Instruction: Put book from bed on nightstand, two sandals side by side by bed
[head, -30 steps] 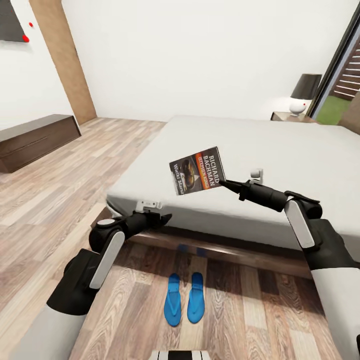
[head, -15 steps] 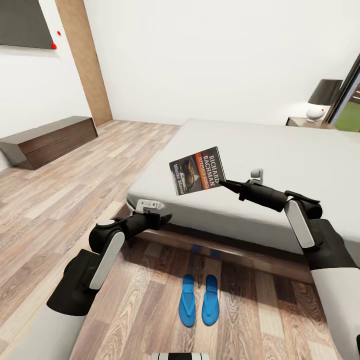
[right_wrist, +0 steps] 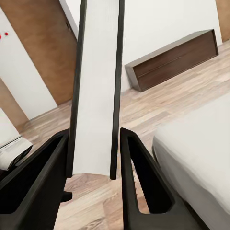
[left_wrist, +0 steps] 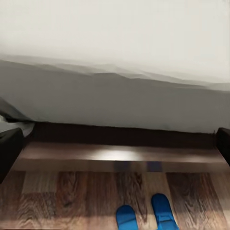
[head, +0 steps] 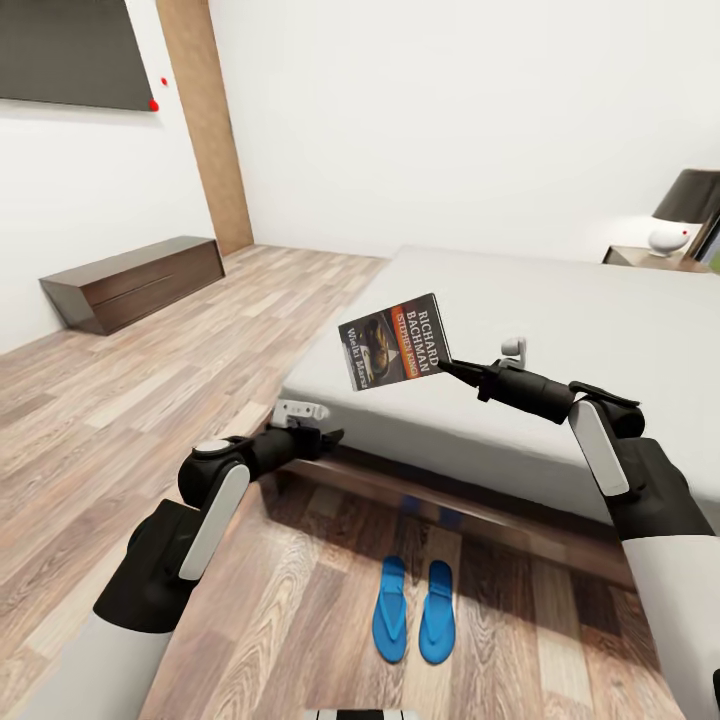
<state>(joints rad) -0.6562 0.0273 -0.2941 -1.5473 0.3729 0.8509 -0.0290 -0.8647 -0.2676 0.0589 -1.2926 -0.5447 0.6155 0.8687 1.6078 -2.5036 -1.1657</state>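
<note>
My right gripper (head: 445, 367) is shut on the book (head: 395, 342), holding it upright by its lower corner above the bed's (head: 560, 320) near edge. In the right wrist view the book (right_wrist: 96, 96) stands edge-on between the black fingers (right_wrist: 139, 182). The two sandals (head: 414, 623), bright blue, lie side by side on the wood floor close to the bed's side; the left wrist view catches their tips (left_wrist: 143, 216). My left gripper (head: 325, 438) hangs open and empty low beside the bed frame. A nightstand (head: 650, 258) stands at the far right past the bed.
A lamp (head: 685, 210) with a black shade sits on the nightstand. A low dark wooden cabinet (head: 135, 283) runs along the left wall under a dark panel (head: 70, 50). Wood-plank floor (head: 130, 420) stretches left of the bed.
The whole view has swung left, so the bed, sandals and cabinet sit further right in the picture. Both arms and the held book keep their pose.
</note>
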